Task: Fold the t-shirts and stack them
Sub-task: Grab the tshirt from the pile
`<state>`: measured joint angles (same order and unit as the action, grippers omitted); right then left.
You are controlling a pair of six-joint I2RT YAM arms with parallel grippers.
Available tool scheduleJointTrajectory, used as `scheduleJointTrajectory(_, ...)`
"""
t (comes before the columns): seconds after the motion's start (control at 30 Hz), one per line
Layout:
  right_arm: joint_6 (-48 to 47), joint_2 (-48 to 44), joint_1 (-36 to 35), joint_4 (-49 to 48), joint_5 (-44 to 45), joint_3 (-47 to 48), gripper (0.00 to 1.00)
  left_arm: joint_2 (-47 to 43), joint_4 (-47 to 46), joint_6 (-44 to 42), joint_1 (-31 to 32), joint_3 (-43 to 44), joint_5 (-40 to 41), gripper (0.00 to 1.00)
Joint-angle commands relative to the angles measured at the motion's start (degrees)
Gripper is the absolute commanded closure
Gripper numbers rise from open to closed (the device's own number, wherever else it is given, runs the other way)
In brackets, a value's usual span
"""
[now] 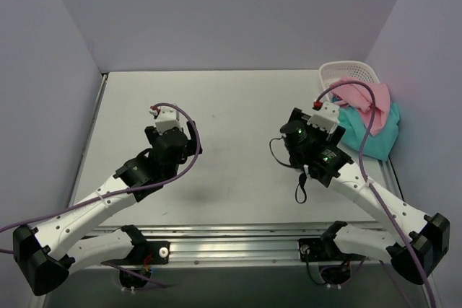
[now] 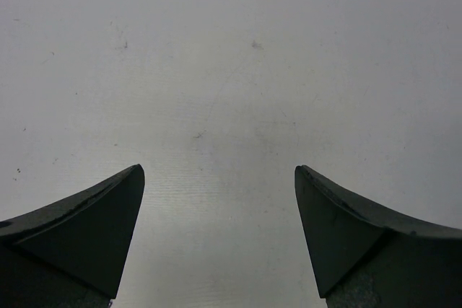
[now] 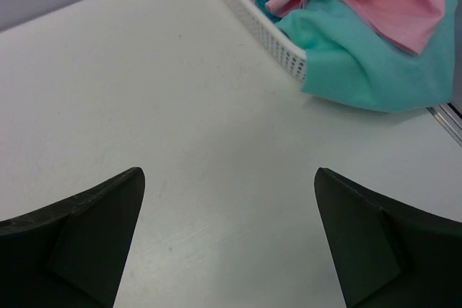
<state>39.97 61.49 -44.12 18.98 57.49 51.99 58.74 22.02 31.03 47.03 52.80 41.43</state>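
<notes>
Top external view: pink cloth t-shirt (image 1: pixel 361 96) and teal-green cloth t-shirt (image 1: pixel 379 138) are lying piled together in the white plastic lattice basket (image 1: pixel 336 70), upper right. Left gripper (image 2: pixel 219 178) and right gripper (image 3: pixel 229 178) are gaping, empty; pulling one shirt may drag both.

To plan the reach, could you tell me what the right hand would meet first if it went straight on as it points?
Most likely the bare table, ahead of the right hand; the basket lies right of that line, though depth is unclear.
</notes>
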Motion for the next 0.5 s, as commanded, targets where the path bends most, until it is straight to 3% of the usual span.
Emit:
scheduleJointTrajectory(0.0, -6.9, 2.0, 13.3, -6.7, -6.7, 5.3, 0.0, -0.8, -2.4, 0.3, -0.1, 0.4, -2.1, 0.06)
scheduleJointTrajectory(0.07, -9.1, 5.4, 22.0, -9.3, -18.7, 7.9, 0.0, -0.9, -2.4, 0.4, -0.1, 0.6, -3.1, 0.06)
scheduleJointTrajectory(0.1, -9.1, 7.0, 28.8, -10.4, -21.1, 8.9, 0.0, -1.0, -2.4, 0.6, -0.1, 0.6, -3.4, 0.06)
scheduleJointTrajectory(0.13, -9.1, 10.1, 31.2, -10.9, -22.4, 10.0, 0.0, -1.3, -2.5, 0.6, -0.1, 0.5, -3.7, 0.06)
scheduleJointTrajectory(0.33, -8.4, 23.0, 41.1, -14.5, -22.6, 17.2, 0.0, -2.1, -3.3, 0.9, 0.0, 0.1, -5.6, 0.06)
scheduleJointTrajectory(0.47, -8.1, 29.6, 43.1, -16.0, -23.3, 21.0, 0.0, -1.9, -3.1, 0.9, 0.1, 0.2, -5.7, 0.06)
